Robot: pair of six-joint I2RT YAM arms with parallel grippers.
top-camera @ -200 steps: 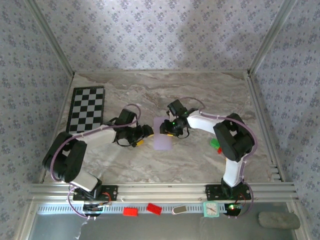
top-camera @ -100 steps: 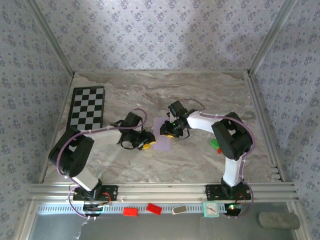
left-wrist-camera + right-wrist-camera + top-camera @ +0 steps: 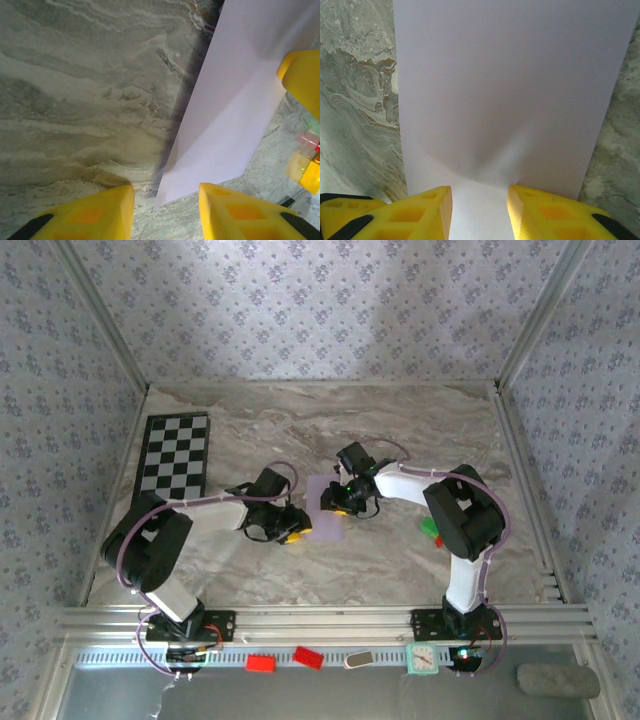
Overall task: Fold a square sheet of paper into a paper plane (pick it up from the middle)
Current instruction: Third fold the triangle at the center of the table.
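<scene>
1. Front rail, nearest me: 2 red blocks [image 3: 261, 663] and [image 3: 308, 657], and a small teal clock [image 3: 422, 658] beside the right arm's base.

2. Left fingers [image 3: 291, 533]: yellow, low over the desk [image 3: 400, 430], just left of the sheet. From the left wrist I see them [image 3: 117, 200] parted, with a clear gap. The sheet's near corner lies in that gap and is not pinched. Closing.

3. Square sheet of paper [image 3: 326, 525]: pale lilac, unmarked, at the middle of the desk between the 2 arms' tips. From above it reads as an upright oblong. From the left wrist, the sheet [image 3: 235, 115] has its left edge raised off the marble, with a dark shadow beneath it.

4. Right fingers [image 3: 335, 502]: on the sheet's far right part. From the right wrist, the 2 yellow tips [image 3: 440, 200] rest on the sheet [image 3: 510, 90], and the paper lies smooth between them. Resting on the sheet, not pinching it.

5. Green and red blocks [image 3: 431, 530]: on the desk, close by the right arm's elbow, well apart from the sheet.

6. Checkerboard [image 3: 175, 458]: black and white, flat at the far left of the desk.
</scene>
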